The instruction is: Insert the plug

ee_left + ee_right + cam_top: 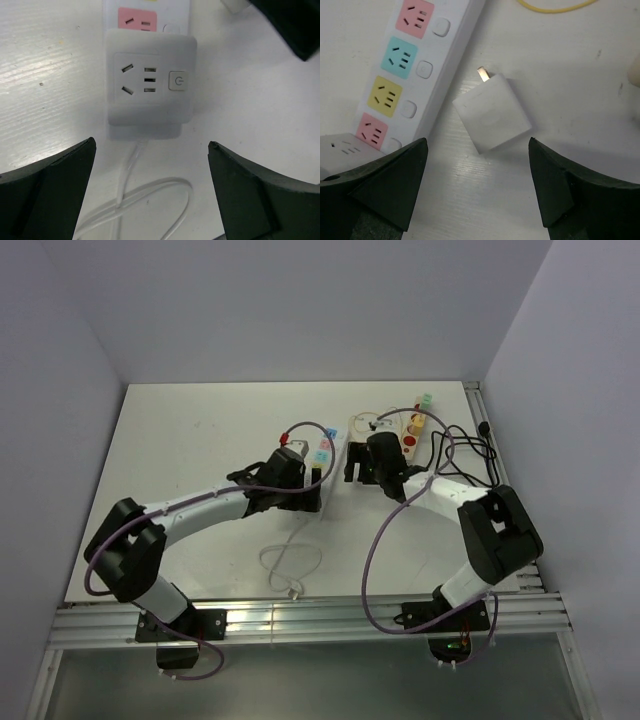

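- White table [180, 440] with pale walls on three sides; both arms reach from the near edge to its middle.
- We see the plug [492, 119], a flat white square body, lying on the table just right of the strip [457, 37], apart from it.
- Its one visible metal prong [483, 74] points away from the wrist camera, angled toward the strip.
- The right gripper [477, 145] hangs over the plug with its fingers [385, 180] spread wide. The plug lies ahead of the gap between them, and neither finger touches it as far as we can see.
- From the far end, the strip's sockets run blue, pink [415, 17], teal [400, 56], yellow [385, 96], pink [372, 131], each with a white button beside it.
- A white socket block [150, 82] sits at the near end of the strip, with one socket face and a power button [179, 80].
- The left gripper [151, 145] hovers just short of the block, its fingers [45, 185] wide apart and holding nothing.
- A thin white cable [129, 167] leaves the strip's near end and loops on the table between the left fingers.
- A second strip [410, 430] lies toward the far right, with a yellow cable [555, 6] near it and a black cable [470, 452] coiled at the right edge.
- In the top view we cannot make out the plug; the right gripper covers that spot.
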Action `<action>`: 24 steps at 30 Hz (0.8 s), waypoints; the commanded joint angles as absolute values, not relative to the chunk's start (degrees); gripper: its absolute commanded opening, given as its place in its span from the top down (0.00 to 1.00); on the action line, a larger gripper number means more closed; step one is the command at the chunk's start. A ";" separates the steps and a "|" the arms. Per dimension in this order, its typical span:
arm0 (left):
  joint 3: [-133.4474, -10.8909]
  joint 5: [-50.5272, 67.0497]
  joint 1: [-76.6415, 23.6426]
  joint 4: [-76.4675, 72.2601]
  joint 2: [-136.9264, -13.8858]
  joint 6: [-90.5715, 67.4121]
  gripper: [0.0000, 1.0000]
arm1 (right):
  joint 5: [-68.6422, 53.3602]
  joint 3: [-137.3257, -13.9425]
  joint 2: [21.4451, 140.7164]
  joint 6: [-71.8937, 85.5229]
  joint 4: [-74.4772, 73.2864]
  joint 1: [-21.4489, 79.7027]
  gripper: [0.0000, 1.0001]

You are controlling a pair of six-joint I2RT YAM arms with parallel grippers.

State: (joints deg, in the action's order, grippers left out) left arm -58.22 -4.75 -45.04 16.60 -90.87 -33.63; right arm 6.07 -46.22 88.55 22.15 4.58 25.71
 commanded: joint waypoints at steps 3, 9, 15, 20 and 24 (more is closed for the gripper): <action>-58.89 -2.11 -42.81 18.90 -82.01 -32.87 0.01 | 2.72 -53.52 92.37 14.06 -1.75 25.40 0.11; -51.86 -1.40 -37.54 15.48 -70.68 -34.98 0.01 | 6.06 -60.81 96.94 11.43 -10.89 25.58 0.08; -49.57 -0.53 -34.63 14.50 -66.18 -34.89 0.00 | 5.54 -66.08 101.24 7.39 -16.51 25.58 0.08; -48.52 1.75 -34.28 13.19 -66.71 -34.81 0.00 | 4.14 -69.17 105.64 4.23 -19.42 25.58 0.09; -48.69 2.11 -34.19 13.27 -67.41 -34.54 0.00 | 5.18 -70.84 108.45 3.87 -21.53 25.58 0.10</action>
